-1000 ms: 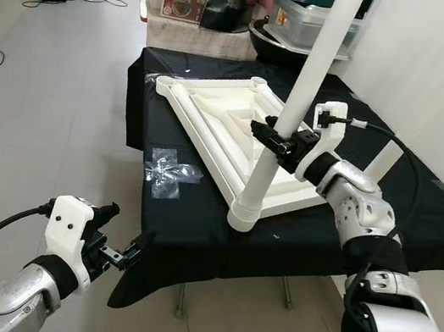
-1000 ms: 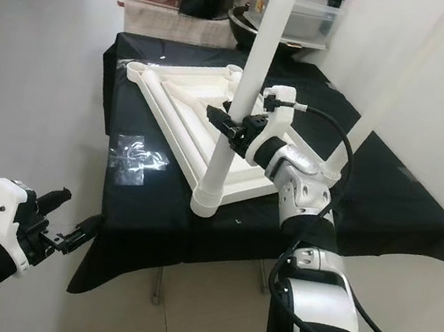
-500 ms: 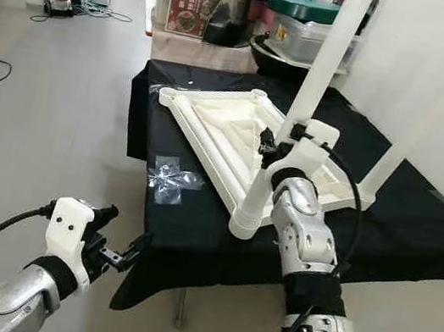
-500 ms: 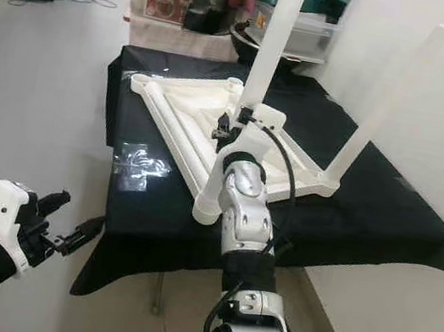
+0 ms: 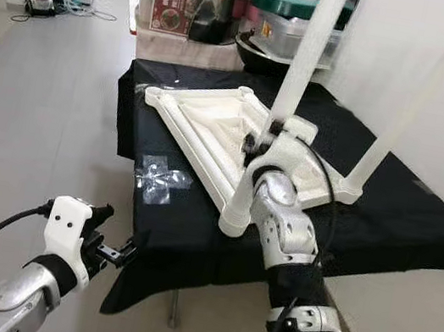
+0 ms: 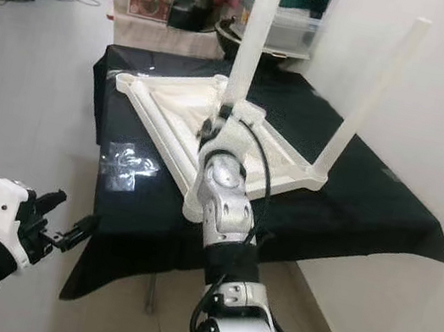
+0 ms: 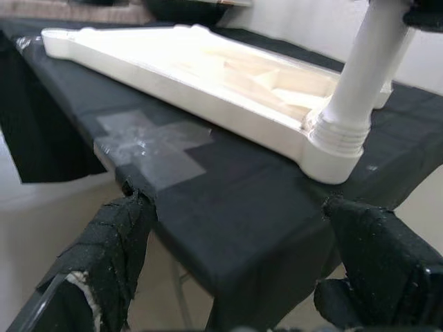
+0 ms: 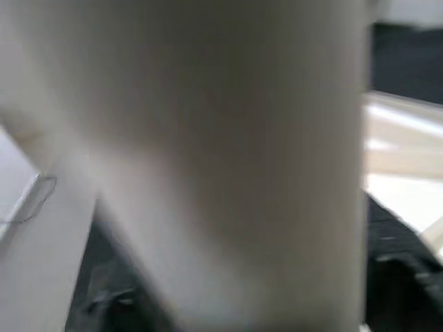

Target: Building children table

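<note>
One white tabletop (image 5: 212, 126) lies upside down on the black-draped desk (image 5: 418, 226), with two white legs standing in its corners. The right claw (image 5: 257, 140) is clamped round the near leg (image 5: 291, 92). The left claw (image 5: 116, 253), fingers spread and empty, hangs below the desk edge.

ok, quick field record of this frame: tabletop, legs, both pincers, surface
tabletop: white tabletop lying upside down on the black cloth
near leg: near leg standing in the front corner socket
far leg: far leg standing in the corner by the wall
right pincer: right pincer at the near leg, partway up; grip cannot be confirmed
left pincer: left pincer open, low in front of the table edge, holding nothing
other: clear tape stuck in a cross on the cloth
</note>
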Tool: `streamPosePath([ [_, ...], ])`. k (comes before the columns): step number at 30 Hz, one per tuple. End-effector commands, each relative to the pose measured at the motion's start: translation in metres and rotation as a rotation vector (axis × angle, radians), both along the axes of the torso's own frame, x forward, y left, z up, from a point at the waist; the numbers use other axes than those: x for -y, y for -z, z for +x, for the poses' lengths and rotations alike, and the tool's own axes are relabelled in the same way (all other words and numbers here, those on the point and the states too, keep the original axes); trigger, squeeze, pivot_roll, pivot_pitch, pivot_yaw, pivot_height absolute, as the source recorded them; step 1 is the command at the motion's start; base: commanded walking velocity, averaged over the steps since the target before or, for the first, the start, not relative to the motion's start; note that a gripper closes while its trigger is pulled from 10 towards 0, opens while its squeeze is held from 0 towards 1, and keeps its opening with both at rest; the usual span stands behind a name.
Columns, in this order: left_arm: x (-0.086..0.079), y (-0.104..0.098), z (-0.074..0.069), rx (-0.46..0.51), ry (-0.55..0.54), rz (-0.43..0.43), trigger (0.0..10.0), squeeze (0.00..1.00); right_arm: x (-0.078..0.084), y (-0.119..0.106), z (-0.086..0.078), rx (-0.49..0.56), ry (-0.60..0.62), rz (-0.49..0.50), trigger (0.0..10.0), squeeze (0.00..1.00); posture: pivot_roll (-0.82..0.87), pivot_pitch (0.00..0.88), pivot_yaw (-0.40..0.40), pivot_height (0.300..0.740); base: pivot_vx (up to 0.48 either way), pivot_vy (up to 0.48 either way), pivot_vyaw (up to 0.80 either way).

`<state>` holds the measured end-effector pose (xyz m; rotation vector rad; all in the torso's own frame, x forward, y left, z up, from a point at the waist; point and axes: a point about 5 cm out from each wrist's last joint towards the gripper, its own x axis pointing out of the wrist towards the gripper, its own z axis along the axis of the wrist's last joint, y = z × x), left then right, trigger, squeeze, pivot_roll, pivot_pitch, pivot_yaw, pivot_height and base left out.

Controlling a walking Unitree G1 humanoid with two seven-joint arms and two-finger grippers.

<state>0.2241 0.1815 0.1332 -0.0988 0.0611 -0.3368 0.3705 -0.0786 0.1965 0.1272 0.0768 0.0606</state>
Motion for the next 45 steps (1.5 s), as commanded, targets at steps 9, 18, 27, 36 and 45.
streamPosePath([
  [9, 0.0, 0.002, 0.001, 0.0, 0.011, -0.018, 10.0, 0.0, 0.018, -0.053, -0.003, 0.208, -0.394, 0.064, 10.0, 0.0, 0.1, 0.0, -0.07, 0.74, 0.0, 0.0, 0.0],
  [18, 0.001, 0.004, 0.002, 0.001, 0.013, -0.026, 10.0, 0.0, 0.02, -0.037, -0.016, 0.229, -0.82, -0.165, 10.0, 0.0, 0.1, 0.0, -0.079, 0.74, 0.0, 0.0, 0.0],
  [27, 0.0, 0.006, 0.002, -0.002, 0.017, -0.025, 10.0, 0.0, 0.025, -0.029, -0.01, 0.228, -0.939, -0.196, 0.0, 0.0, 0.12, 0.0, -0.087, 0.74, 0.0, 0.0, 0.0],
  [36, -0.001, 0.006, 0.001, -0.002, 0.017, -0.023, 10.0, 0.0, 0.025, -0.026, -0.005, 0.232, -0.85, -0.074, 0.0, 0.0, 0.12, 0.0, -0.082, 0.74, 0.0, 0.0, 0.0],
  [45, -0.001, 0.005, 0.001, 0.0, 0.017, -0.023, 10.0, 0.0, 0.047, 0.002, 0.01, 0.049, -0.137, -0.069, 0.0, 0.0, 0.12, 0.0, -0.086, 0.74, 0.0, 0.0, 0.0],
])
